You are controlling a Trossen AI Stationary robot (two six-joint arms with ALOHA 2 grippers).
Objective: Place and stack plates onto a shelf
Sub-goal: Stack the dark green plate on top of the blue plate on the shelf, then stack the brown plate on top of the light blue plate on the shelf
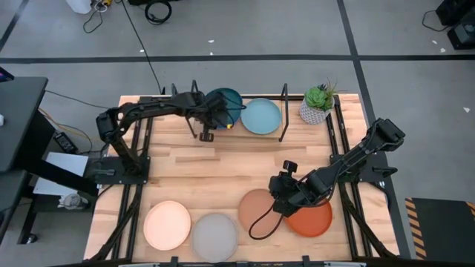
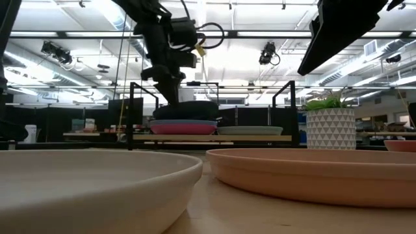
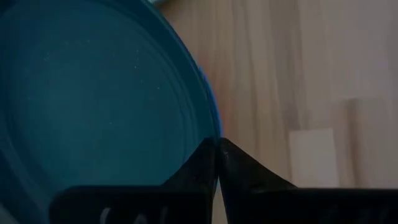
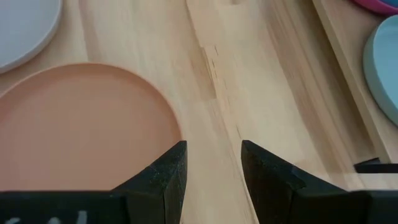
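The dark teal plate (image 1: 226, 98) sits at the shelf's (image 1: 284, 111) left end, topping a stack with the blue plate (image 2: 184, 121) and magenta plate (image 2: 184, 129) under it. The light blue plate (image 1: 260, 116) lies on the shelf board beside them. My left gripper (image 1: 214, 113) is shut on the teal plate. My right gripper (image 1: 278, 196) is open and hovers over the near right of the table, at the edge of the peach plate (image 1: 258, 210), touching nothing. The orange-red plate (image 1: 312, 219), cream plate (image 1: 168, 225) and grey plate (image 1: 215, 236) lie flat on the table. My left gripper (image 3: 217, 163) pinches the dark teal plate's rim (image 3: 213, 138) between its two fingers, on the side toward the table's left and near edges. It comes from above, slanting down (image 2: 174, 91). The plate lies level over the blue plate (image 3: 216, 102); whether it rests on it, I cannot tell.
A small potted green plant (image 1: 318, 104) stands in a white pot just right of the shelf. Black shelf uprights (image 2: 132, 114) rise at both ends. Bare wooden tabletop (image 1: 223, 174) stretches between the shelf and the plates along the near edge. A cable loops over the peach plate.
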